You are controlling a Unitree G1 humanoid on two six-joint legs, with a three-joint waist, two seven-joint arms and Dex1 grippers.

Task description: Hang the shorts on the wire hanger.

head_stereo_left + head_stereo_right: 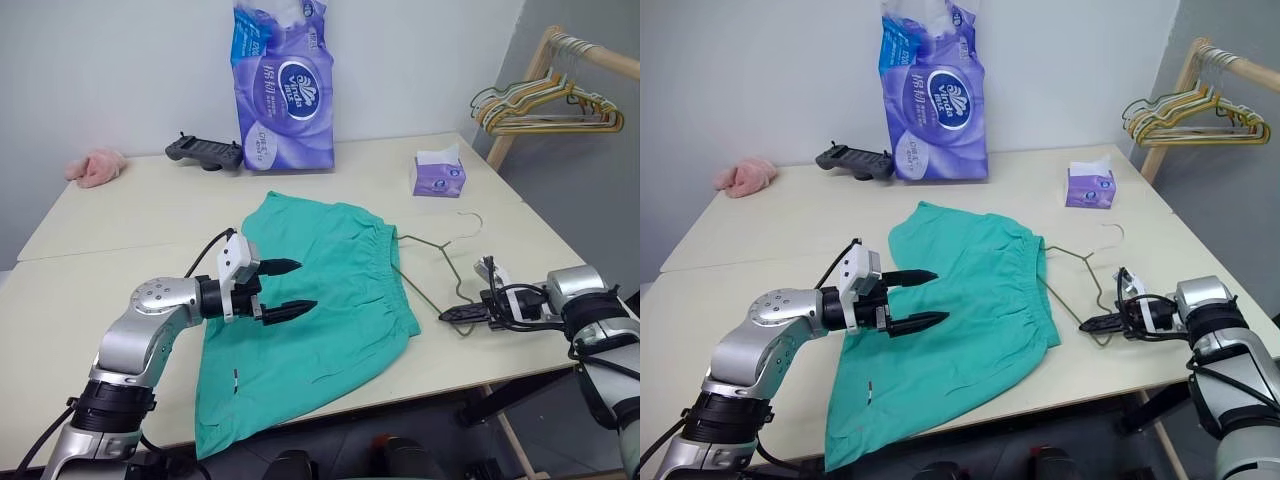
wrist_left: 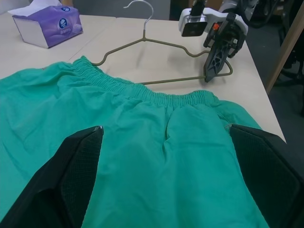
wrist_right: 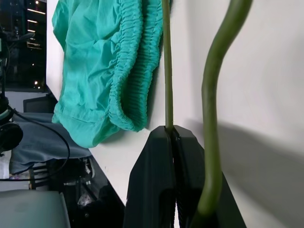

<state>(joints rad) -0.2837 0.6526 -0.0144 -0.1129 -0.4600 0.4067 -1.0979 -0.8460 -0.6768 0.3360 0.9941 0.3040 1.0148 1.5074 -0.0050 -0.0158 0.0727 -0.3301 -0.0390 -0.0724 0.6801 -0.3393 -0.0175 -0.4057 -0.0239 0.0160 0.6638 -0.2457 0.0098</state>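
Shorts hem cut off; right gripper seemingly pinching wire hanger.

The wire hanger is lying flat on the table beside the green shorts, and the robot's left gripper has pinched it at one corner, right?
Not quite: the right gripper is pinching the wire hanger, not the left. The right wrist view shows its fingers shut on the wire. The left gripper hangs open over the shorts. Nor does the hanger lie flat on the table: it is held just off it.

Matt cloth shorts, green-coated wire hanger.
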